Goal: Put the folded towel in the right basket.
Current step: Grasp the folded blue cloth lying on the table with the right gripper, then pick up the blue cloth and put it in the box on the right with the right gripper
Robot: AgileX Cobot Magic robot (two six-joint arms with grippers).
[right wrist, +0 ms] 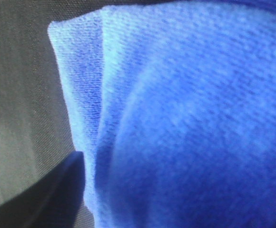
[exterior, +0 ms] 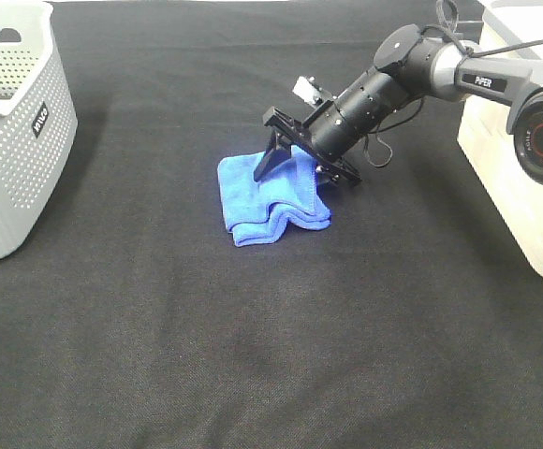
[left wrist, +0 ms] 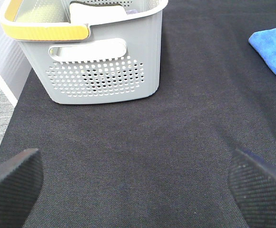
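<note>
The folded blue towel lies on the black cloth near the middle of the table. My right gripper reaches down onto its far right part, one finger on each side, and pinches it; the towel bunches up between the jaws. In the right wrist view the towel fills the frame beside one dark finger. The right basket is a pale bin at the right edge. My left gripper is open and empty over bare cloth, out of the high view. The towel's corner shows far off.
A grey perforated basket stands at the left edge; the left wrist view shows its yellow handle and something white inside. The right arm's body stretches from the right basket toward the towel. Black cloth covers the table.
</note>
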